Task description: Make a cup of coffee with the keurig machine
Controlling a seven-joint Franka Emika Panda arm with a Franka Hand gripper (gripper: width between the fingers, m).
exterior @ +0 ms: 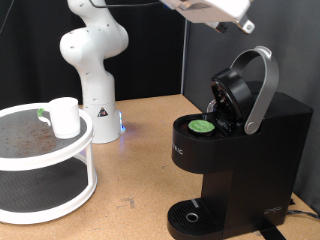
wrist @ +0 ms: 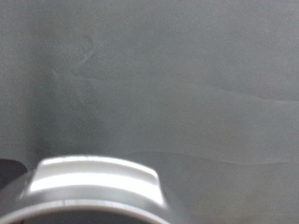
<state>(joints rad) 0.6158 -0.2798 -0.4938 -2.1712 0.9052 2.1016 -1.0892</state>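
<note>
The keurig machine [exterior: 235, 150] stood on the wooden bench [exterior: 140, 160] at the exterior view's right, its lid raised by the grey handle [exterior: 262, 85] and a green-topped pod [exterior: 203, 127] seated in the chamber. The gripper [exterior: 215, 12] hung above it at the top edge; whether its jaws were wide or narrow could not be told. The cup [exterior: 65, 116] sat on a white two-tier stand [exterior: 45, 165] at the left, beside the arm's base [exterior: 95, 70].

You face robot lab: white arm base [exterior: 92, 70] bolted on bare wooden worktop [exterior: 140, 150], black backdrop curtain [exterior: 150, 50], no household fittings.
</note>
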